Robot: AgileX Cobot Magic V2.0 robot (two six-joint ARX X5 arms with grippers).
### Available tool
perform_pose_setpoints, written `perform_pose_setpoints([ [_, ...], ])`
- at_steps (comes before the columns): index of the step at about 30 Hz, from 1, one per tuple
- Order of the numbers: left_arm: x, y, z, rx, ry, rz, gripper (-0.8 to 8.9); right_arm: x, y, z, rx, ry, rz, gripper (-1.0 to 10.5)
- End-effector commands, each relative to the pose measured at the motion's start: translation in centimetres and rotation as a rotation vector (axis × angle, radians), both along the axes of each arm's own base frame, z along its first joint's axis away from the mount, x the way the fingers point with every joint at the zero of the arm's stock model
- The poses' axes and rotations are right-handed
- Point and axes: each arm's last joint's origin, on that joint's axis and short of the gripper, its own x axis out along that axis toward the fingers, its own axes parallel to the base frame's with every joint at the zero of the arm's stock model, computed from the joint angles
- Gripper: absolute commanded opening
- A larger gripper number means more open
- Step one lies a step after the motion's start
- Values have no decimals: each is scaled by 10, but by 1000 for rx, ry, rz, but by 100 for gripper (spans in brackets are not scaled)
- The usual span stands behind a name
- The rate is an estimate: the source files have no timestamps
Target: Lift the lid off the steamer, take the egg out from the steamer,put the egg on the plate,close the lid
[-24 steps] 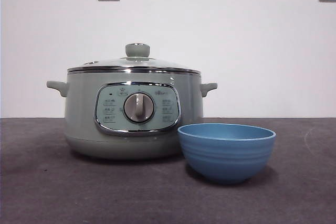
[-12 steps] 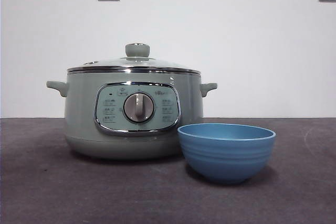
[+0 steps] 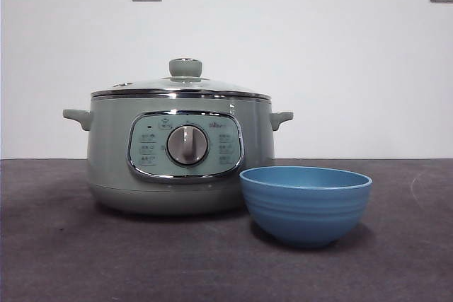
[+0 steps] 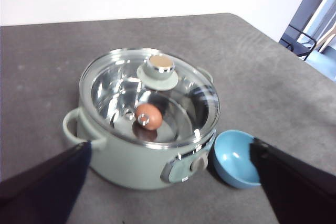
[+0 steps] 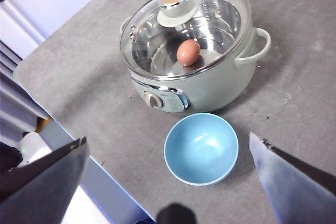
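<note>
on the surface [image 3: 64,259] nothing done yet: lid [image 3: 180,84] shut on steamer [image 3: 106,153], egg [image 4: 148,116] inside, plate [image 3: 305,204] empty beside it. left claw [image 4: 168,182] and right claw [image 5: 168,177] wide, well above.

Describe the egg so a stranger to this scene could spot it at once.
Find the large sage-green steamer on the grey table, behind the blue plate. Look down through its glass lid into the shiny metal pot. The egg lies there: the only small, smooth, reddish-brown oval thing in sight.
</note>
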Motion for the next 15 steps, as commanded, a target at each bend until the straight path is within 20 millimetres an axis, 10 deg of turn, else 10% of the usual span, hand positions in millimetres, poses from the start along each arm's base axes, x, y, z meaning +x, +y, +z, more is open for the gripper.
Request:
perform_pose_setpoints([
  [1, 13, -3, 11, 4, -24, -38, 566, 0, 0, 1, 2, -4, 1, 648],
  [15, 118, -69, 25, 76, -45, -166, 566, 0, 0, 1, 3, -6, 1, 648],
])
